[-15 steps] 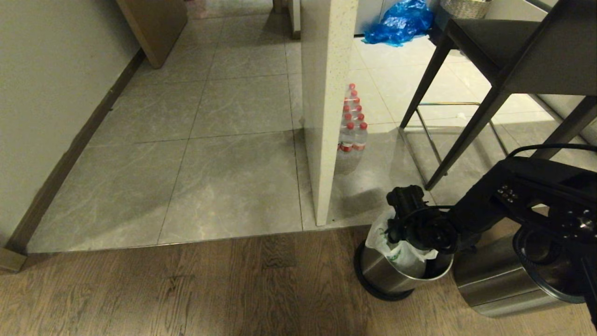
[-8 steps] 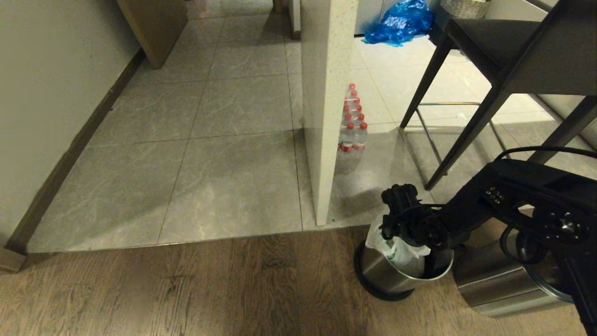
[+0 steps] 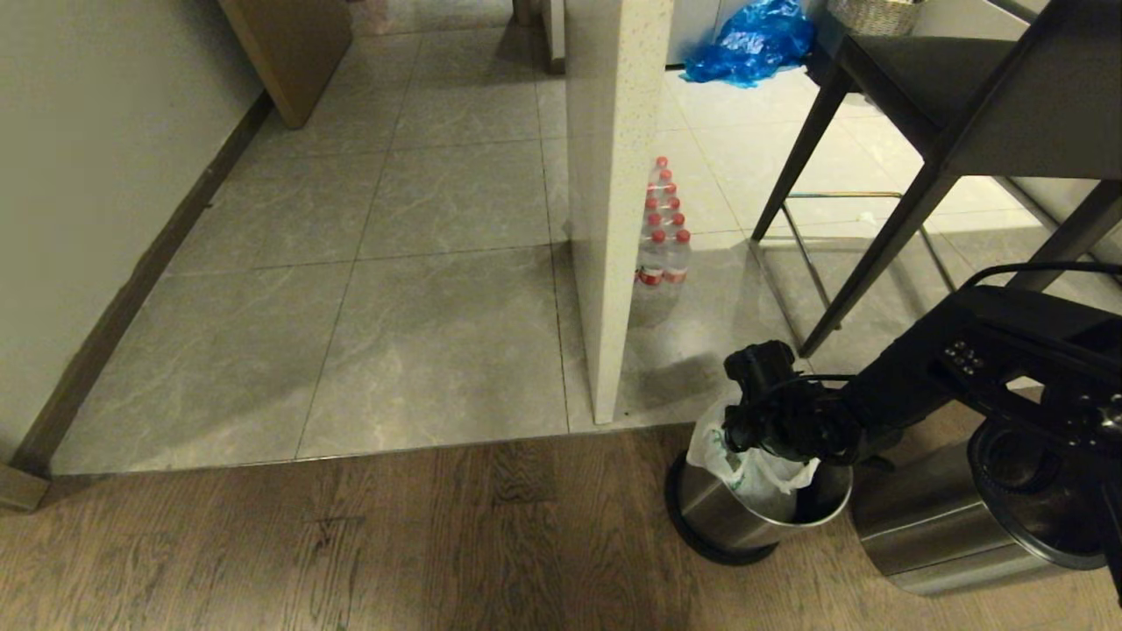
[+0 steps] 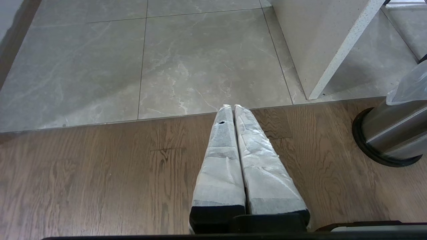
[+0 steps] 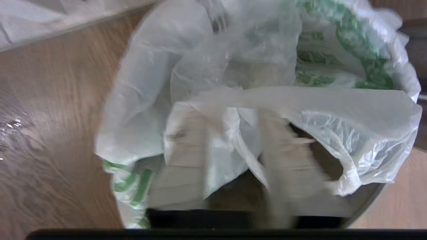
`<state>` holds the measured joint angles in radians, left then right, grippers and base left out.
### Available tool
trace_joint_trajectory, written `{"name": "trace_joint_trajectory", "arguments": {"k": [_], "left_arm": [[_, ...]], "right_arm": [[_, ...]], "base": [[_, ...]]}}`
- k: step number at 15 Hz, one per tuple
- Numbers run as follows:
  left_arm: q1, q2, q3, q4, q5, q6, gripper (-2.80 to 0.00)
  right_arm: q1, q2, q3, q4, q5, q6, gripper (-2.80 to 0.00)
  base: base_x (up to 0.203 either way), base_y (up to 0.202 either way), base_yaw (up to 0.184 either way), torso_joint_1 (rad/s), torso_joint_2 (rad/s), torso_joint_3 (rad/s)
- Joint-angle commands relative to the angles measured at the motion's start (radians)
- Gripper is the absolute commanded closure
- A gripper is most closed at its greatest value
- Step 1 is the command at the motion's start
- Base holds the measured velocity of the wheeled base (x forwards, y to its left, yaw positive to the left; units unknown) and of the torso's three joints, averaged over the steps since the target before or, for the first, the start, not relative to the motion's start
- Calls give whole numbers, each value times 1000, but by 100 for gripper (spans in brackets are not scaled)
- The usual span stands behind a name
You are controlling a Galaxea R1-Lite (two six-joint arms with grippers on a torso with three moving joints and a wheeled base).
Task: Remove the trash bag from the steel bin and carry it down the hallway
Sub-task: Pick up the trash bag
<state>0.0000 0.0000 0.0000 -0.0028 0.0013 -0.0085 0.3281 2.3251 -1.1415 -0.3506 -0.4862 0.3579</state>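
1. Head view. At the lower right of the frame you see the right gripper (image 3: 761, 438) reaching down and leftward onto the trash bag (image 3: 745, 469), which still sits in the steel bin (image 3: 736, 517) on the wood floor. The bag's loose top lies directly under and just left of the gripper, bunched against the bin's left rim. The hallway (image 3: 421, 263) tiles fill the upper left, well apart from the bin. Only the right arm is near the bag; the left arm does not show here.

2. Left wrist view. Your left gripper (image 4: 230, 107) hangs over the wood floor, its padded fingers (image 4: 257, 160) pressed together and empty. The bin stands at the right edge of the frame.

3. Right wrist view. The bag fills the frame, and folds of plastic drape across and between the blurred fingers (image 5: 283, 160). These stand partly apart; you cannot tell whether they grip the plastic.
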Motion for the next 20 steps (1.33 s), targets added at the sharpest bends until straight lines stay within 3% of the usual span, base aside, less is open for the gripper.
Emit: {"name": "trace_joint_trajectory", "arguments": {"k": [1, 5, 8, 20], "left_arm": [[0, -2, 0, 0, 0, -1, 0], [0, -2, 0, 0, 0, -1, 0], [0, -2, 0, 0, 0, -1, 0], [0, -2, 0, 0, 0, -1, 0]], "right_arm": [[2, -4, 0, -4, -3, 1, -280], [7, -45, 9, 3, 11, 73, -280], [14, -81, 17, 36, 66, 142, -280], [43, -61, -94, 124, 112, 164, -280]], "base": [[0, 0, 0, 0, 0, 0], [0, 0, 0, 0, 0, 0], [0, 0, 0, 0, 0, 0], [0, 0, 0, 0, 0, 0]]}}
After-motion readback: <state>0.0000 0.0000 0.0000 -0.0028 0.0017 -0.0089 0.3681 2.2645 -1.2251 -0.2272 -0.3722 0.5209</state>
